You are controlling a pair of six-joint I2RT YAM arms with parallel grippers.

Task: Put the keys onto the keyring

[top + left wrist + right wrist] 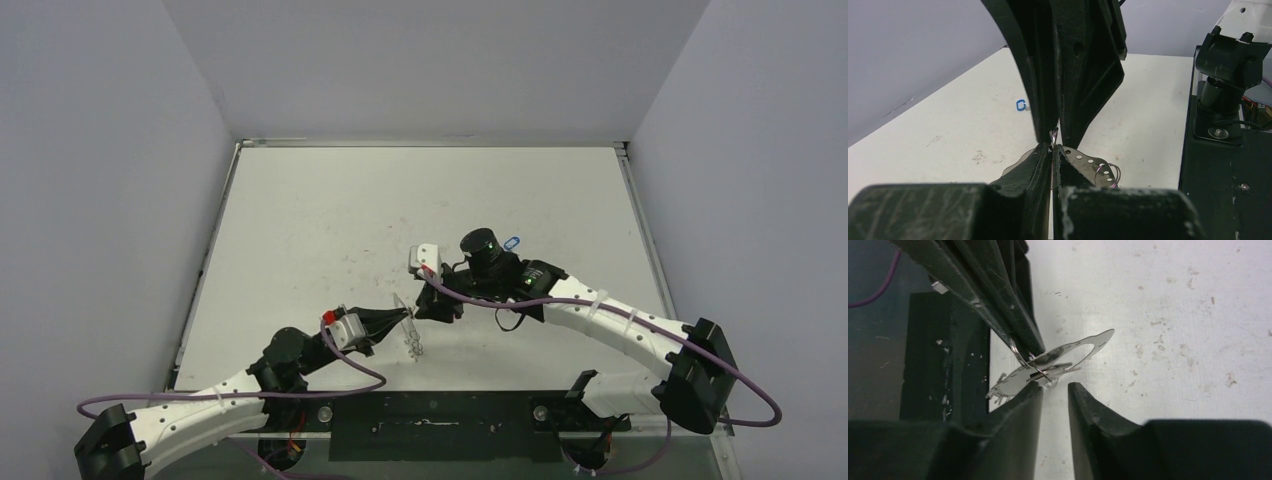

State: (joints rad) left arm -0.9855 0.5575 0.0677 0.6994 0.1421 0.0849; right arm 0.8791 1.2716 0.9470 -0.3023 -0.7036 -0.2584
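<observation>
My left gripper [403, 322] [1054, 152] is shut on the keyring [1087, 164], a pale plate with small holes and a wire loop [1111, 173], held on edge well above the table. The keyring also shows in the top view [409, 338] and the right wrist view [1075, 351]. My right gripper [438, 305] [1054, 388] is narrowly open and empty, its left fingertip [1033, 390] touching a wire loop at the plate's rim. The blue-headed key [512, 242] [1021, 105] lies on the table behind the right arm. I cannot make out the dark-headed key.
The white table [330, 220] has grey walls on three sides. A black base strip [440, 420] runs along the near edge. The left gripper's fingers [1008, 310] crowd the right wrist view's upper left.
</observation>
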